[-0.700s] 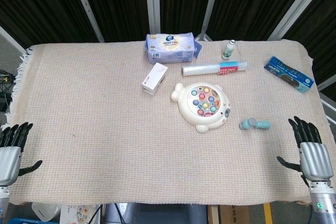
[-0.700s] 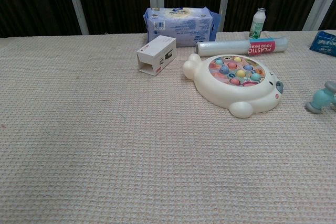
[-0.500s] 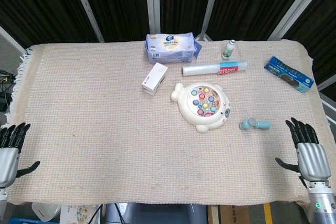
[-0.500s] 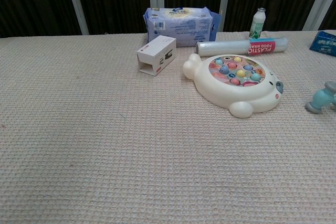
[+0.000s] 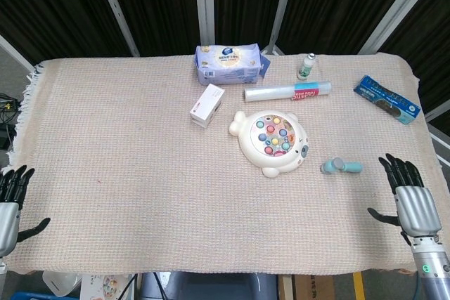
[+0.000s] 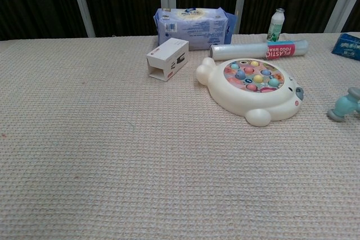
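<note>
The right hand (image 5: 408, 200) hovers with fingers apart and holds nothing at the near right edge of the table (image 5: 126, 173), and the left hand (image 5: 8, 205) hovers the same way, released, at the near left corner. Nearest the right hand, a little to its far left and apart from it, is the teal toy hammer, lying on its side just right of the bear toy (image 5: 271, 142); farther off are a white box (image 5: 207, 105), a wrap roll (image 5: 288, 92), a wipes pack (image 5: 229, 62), a small bottle (image 5: 306, 67) and a blue pack (image 5: 387, 99). Judging from this, nothing has been picked up yet and every thing sits untouched, so all of the handling appears still to be done.
</note>
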Robot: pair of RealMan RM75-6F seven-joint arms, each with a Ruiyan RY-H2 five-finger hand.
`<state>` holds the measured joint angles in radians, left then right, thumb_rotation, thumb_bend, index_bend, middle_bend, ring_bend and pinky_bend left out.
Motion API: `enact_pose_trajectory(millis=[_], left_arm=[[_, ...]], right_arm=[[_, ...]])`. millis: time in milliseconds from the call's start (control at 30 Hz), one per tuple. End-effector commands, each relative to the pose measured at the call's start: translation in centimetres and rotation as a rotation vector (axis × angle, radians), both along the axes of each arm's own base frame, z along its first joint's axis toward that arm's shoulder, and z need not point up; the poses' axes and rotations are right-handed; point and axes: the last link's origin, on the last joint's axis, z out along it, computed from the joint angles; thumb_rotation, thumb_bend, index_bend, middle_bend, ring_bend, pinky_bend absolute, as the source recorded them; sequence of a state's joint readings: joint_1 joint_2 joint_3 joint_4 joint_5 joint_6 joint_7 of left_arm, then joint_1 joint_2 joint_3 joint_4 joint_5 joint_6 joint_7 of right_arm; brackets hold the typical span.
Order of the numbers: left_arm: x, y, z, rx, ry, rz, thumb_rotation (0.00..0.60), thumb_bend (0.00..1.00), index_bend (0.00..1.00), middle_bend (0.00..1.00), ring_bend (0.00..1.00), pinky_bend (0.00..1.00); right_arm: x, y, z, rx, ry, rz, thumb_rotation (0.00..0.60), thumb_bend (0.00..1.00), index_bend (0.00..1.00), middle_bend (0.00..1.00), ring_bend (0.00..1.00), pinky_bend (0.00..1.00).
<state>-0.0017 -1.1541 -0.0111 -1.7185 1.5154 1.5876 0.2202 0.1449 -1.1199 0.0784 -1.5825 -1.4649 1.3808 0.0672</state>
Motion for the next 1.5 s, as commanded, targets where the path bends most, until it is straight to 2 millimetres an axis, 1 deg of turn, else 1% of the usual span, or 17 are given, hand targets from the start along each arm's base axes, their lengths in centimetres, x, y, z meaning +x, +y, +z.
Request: enact_pose_trajectory(millis=[33,167,267,333,433,500,567,700,833,1000,1133,1267,1500], left_arm=[[0.1,0.1,-0.1,-0.003,-0.001,-0.002,0.600,0.13,0.00,0.00,0.00,0.00],[0.6,0.3,-0.2,-0.013,0.006,-0.012,0.600,0.13,0.00,0.00,0.00,0.00],[0.9,0.5,-0.2,-0.023,0.011,-0.012,0.600,0.13,0.00,0.00,0.00,0.00],[1.1,0.5,-0.3,-0.027,0.014,-0.013,0.600,0.13,0.00,0.00,0.00,0.00],[1.3,0.6,-0.3,-0.035,0.019,-0.014,0.600,0.13,0.00,0.00,0.00,0.00],[1.4,0.7,-0.3,-0.039,0.023,-0.014,0.600,0.13,0.00,0.00,0.00,0.00],[1.5,0.7,-0.4,-0.042,0.025,-0.012,0.600,0.13,0.00,0.00,0.00,0.00],[1.5,0.8,-0.4,-0.045,0.029,-0.008,0.600,0.13,0.00,0.00,0.00,0.00],[1.6,0.9,-0.4,-0.048,0.031,-0.005,0.600,0.13,0.00,0.00,0.00,0.00],[1.6,1.1,-0.6,-0.055,0.033,-0.006,0.600,0.13,0.00,0.00,0.00,0.00],[1.5,1.2,-0.6,-0.057,0.034,-0.003,0.600,0.13,0.00,0.00,0.00,0.00],[1.5,1.2,-0.6,-0.060,0.035,-0.001,0.600,0.13,0.00,0.00,0.00,0.00],[1.4,1.2,-0.6,-0.060,0.035,0.002,0.600,0.13,0.00,0.00,0.00,0.00]], right_arm=[[-0.3,-2.6,0.4,0.043,0.010,-0.020,0.600,0.07,0.00,0.03,0.00,0.00],[-0.4,-6.0,0.6,0.114,-0.012,-0.050,0.600,0.07,0.00,0.02,0.00,0.00],[-0.7,-8.2,0.1,0.157,-0.008,-0.073,0.600,0.07,0.00,0.02,0.00,0.00],[-1.0,-9.3,-0.4,0.189,-0.013,-0.093,0.600,0.08,0.00,0.03,0.00,0.00],[-1.3,-10.6,-1.5,0.235,-0.019,-0.112,0.600,0.14,0.00,0.06,0.00,0.00],[-1.3,-11.3,-2.4,0.261,-0.029,-0.115,0.600,0.16,0.03,0.08,0.00,0.00],[-1.4,-11.8,-3.3,0.289,-0.038,-0.120,0.600,0.19,0.08,0.11,0.00,0.01],[-1.7,-12.5,-4.6,0.316,-0.034,-0.121,0.600,0.26,0.14,0.15,0.00,0.03],[-1.8,-12.7,-5.6,0.331,-0.042,-0.122,0.600,0.34,0.19,0.19,0.03,0.06],[-2.2,-12.9,-6.6,0.336,-0.048,-0.124,0.600,0.38,0.24,0.23,0.07,0.06],[-2.5,-12.9,-7.2,0.337,-0.042,-0.121,0.600,0.40,0.28,0.28,0.11,0.07],[-2.7,-12.7,-7.7,0.333,-0.047,-0.119,0.600,0.46,0.34,0.33,0.15,0.09],[-2.8,-12.5,-8.2,0.327,-0.049,-0.107,0.600,0.51,0.38,0.38,0.18,0.09]])
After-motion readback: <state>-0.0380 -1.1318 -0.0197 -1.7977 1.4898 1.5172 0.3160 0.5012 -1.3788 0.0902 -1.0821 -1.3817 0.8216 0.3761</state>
